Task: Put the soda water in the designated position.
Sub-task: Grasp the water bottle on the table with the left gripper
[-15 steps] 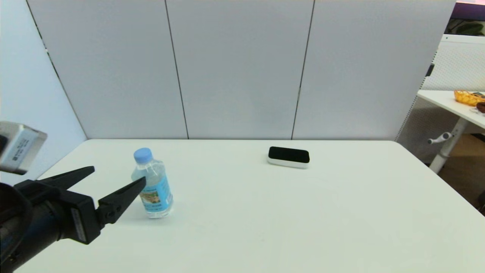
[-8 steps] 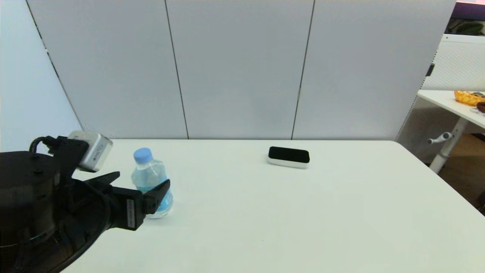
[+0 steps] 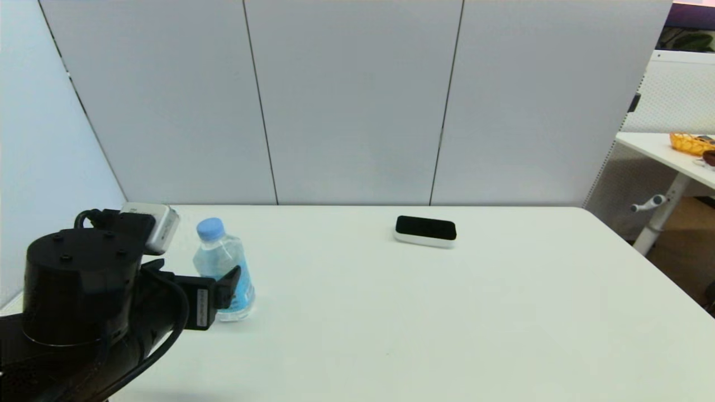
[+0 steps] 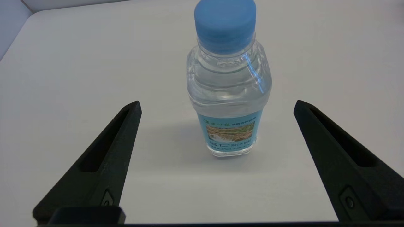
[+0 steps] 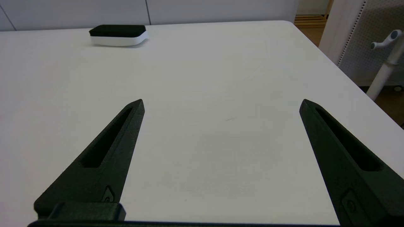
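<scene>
The soda water (image 3: 223,269) stood upright near the counter's (image 3: 424,312) far left corner, untouched. Within the last second the left claw (image 4: 216,107) had swung in low from the left edge, and its fingers now gaped wide on either side of the bottle without touching it. To my eye, the claw still had to move further in around the bottle before closing. The right claw (image 5: 222,104) hung spread and idle over bare counter, with the black-topped device (image 3: 425,231) toward the far edge.

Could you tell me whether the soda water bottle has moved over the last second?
No. The soda water stands equally far left of the black-topped device as before.
</scene>
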You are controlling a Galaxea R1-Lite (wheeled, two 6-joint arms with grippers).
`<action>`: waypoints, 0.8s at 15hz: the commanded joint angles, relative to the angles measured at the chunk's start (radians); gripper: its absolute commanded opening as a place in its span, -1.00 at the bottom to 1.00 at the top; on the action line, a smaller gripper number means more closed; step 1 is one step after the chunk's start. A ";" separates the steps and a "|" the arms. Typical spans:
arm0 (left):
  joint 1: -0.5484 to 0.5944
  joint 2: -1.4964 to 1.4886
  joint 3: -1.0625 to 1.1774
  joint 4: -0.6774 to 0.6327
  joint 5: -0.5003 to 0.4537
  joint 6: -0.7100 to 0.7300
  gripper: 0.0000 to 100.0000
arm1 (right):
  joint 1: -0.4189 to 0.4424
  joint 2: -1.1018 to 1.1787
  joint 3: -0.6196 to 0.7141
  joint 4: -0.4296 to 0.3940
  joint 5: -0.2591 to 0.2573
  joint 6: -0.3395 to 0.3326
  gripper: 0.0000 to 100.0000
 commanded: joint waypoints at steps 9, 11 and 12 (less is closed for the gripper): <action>0.015 0.183 -0.007 -0.126 0.009 0.009 1.00 | 0.000 0.001 0.001 0.000 0.000 0.000 1.00; 0.029 0.223 -0.031 -0.135 0.013 0.009 1.00 | 0.000 -0.001 0.001 0.000 0.000 0.000 1.00; 0.043 0.235 -0.047 -0.135 0.019 0.009 1.00 | 0.000 0.001 0.001 0.000 0.000 0.000 1.00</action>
